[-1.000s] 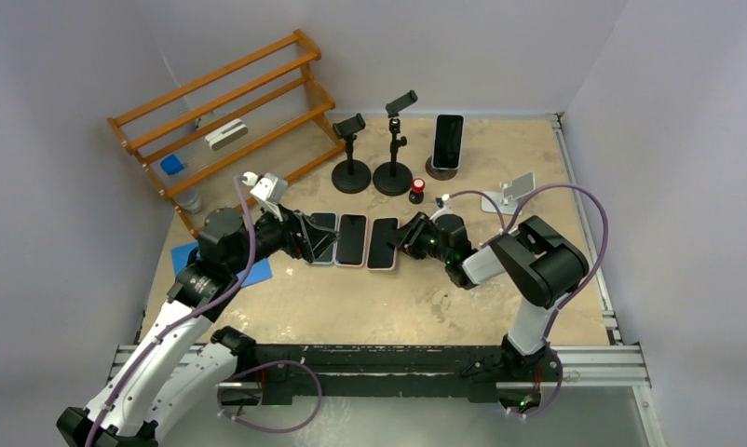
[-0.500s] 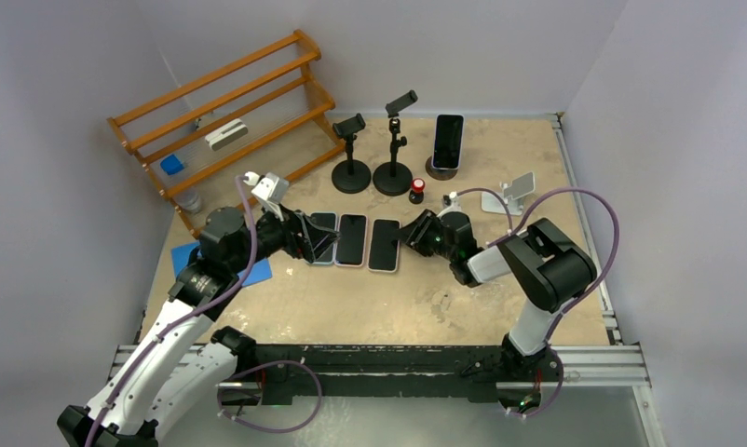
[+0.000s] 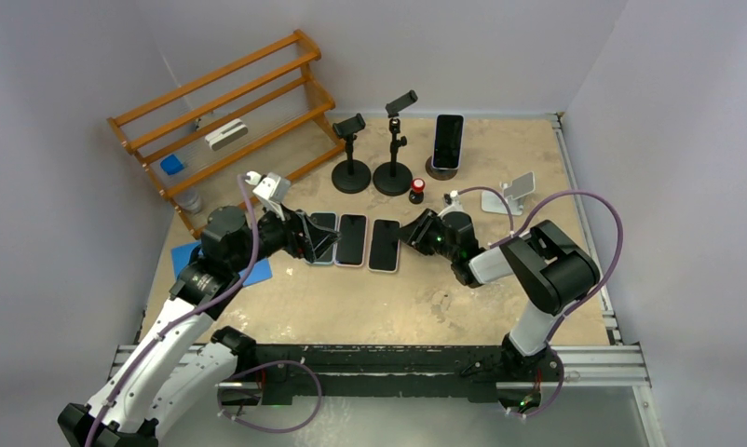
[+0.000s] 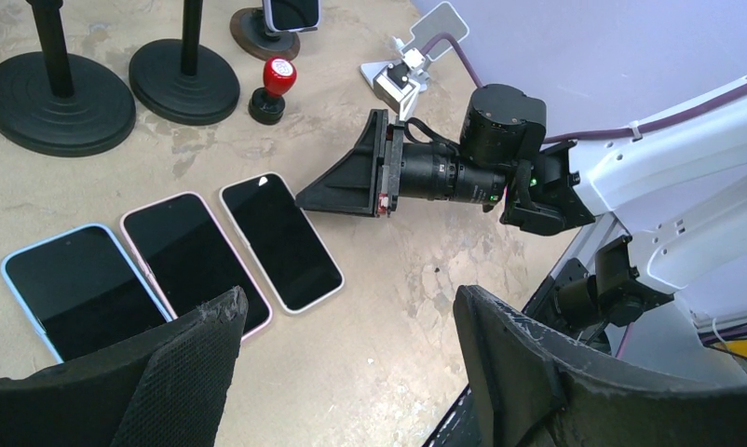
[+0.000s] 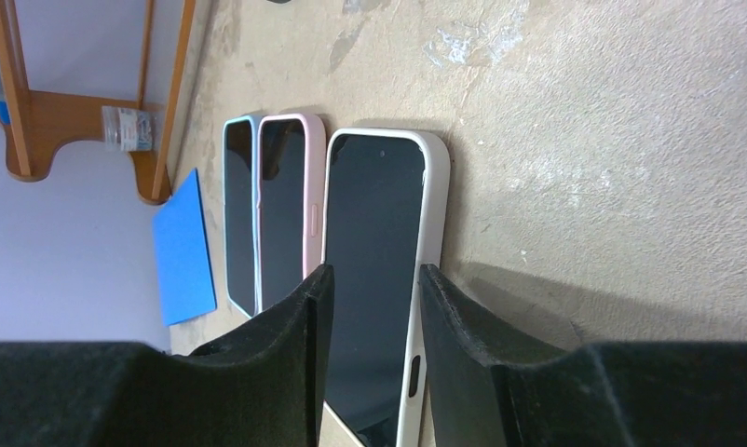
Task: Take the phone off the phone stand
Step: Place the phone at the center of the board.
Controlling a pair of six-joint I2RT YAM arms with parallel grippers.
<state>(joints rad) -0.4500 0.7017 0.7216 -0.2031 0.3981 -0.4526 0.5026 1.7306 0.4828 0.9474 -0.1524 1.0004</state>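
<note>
The right gripper [image 5: 374, 275] has its jaws narrow with nothing between them. It sits low at the right edge of the white phone [image 3: 383, 244], tips pointing at it; I cannot tell whether they touch. The left gripper [image 4: 346, 298] is spread wide and empty, left of the white phone, over the blue phone [image 4: 76, 289]. A pink phone [image 4: 188, 251] lies flat between the blue and white ones, side by side. The phone [image 3: 447, 140] stands upright on its stand [image 3: 441, 169], well beyond the white phone and slightly right, apart from both grippers. A red stamp [image 3: 416, 191] stands between the white phone and that stand.
</note>
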